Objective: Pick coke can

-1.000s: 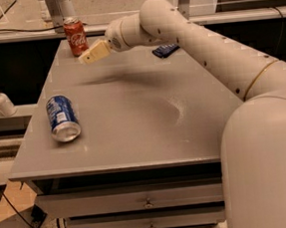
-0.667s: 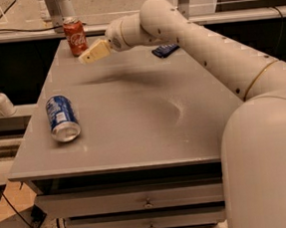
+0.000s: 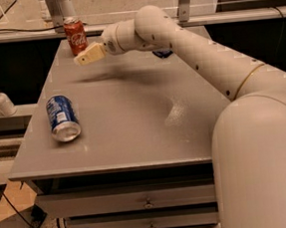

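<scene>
The red coke can (image 3: 75,36) stands upright at the far left corner of the grey table (image 3: 128,117). My gripper (image 3: 86,56) hangs above the table just right of and in front of the coke can, its cream-coloured tip pointing left towards the can and close to it. It holds nothing that I can see. My white arm reaches in from the lower right across the table.
A blue and white drink can (image 3: 62,118) lies on its side near the table's left front. A small dark blue object (image 3: 163,53) lies at the back behind my arm. A soap dispenser (image 3: 0,100) stands on a shelf to the left. Drawers are below the tabletop.
</scene>
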Robot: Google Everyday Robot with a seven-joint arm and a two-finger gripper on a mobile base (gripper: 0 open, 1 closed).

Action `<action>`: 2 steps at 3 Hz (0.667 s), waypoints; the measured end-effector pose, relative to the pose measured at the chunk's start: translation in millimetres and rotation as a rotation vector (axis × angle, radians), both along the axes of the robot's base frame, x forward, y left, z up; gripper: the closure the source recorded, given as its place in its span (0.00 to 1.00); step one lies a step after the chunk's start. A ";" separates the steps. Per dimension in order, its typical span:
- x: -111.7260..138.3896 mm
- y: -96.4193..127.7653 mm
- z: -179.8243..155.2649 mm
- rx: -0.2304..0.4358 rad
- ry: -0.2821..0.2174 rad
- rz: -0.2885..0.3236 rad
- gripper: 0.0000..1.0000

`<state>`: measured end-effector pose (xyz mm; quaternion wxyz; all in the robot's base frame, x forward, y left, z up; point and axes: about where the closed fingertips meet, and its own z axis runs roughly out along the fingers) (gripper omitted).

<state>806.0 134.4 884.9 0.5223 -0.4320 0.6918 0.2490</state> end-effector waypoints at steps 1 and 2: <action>13.3 17.1 -9.4 0.029 -0.008 0.000 0.00; 28.7 30.5 -15.4 0.046 -0.018 -0.014 0.00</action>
